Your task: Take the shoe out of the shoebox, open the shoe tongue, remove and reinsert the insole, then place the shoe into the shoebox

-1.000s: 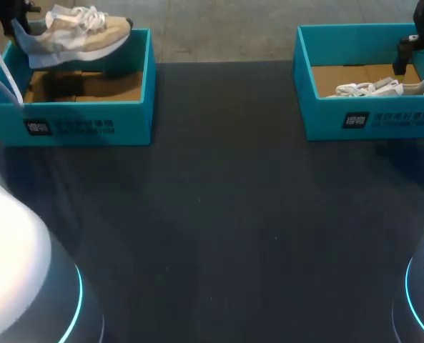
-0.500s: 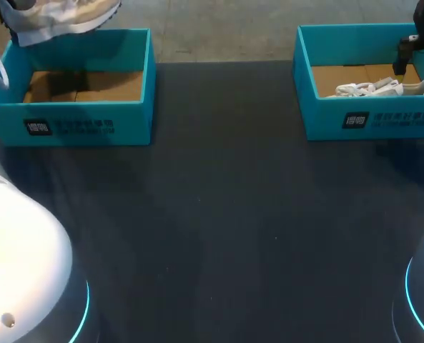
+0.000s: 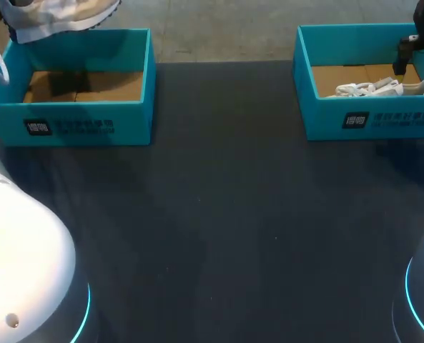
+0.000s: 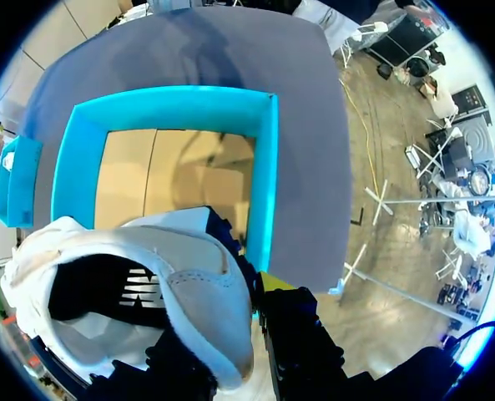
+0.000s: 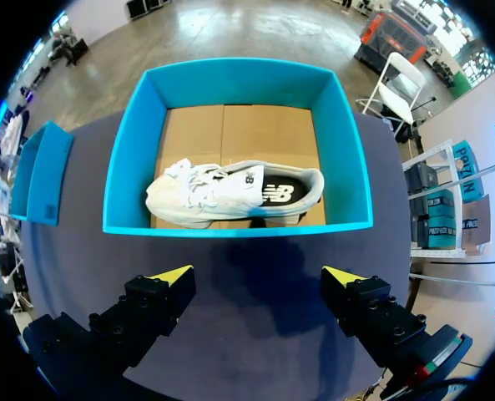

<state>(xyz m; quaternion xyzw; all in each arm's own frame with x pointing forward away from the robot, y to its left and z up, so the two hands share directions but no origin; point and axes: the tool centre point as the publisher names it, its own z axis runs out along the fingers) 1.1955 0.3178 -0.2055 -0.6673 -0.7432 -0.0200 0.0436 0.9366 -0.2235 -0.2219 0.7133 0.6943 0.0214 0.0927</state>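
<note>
Left hand (image 4: 230,334) clamped on beige shoe (image 4: 193,267), held above left shoebox (image 4: 267,167). Right hand (image 5: 255,276) wide open above right shoebox (image 5: 230,229), white shoe (image 5: 222,190) inside, standing on its sole.

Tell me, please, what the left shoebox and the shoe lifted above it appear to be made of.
Left shoebox: probably cardboard, with matte teal walls and a bare brown floor with a flap seam. Shoe: seemingly suede or textile, judging by its soft, matte, off-white heel.
</note>
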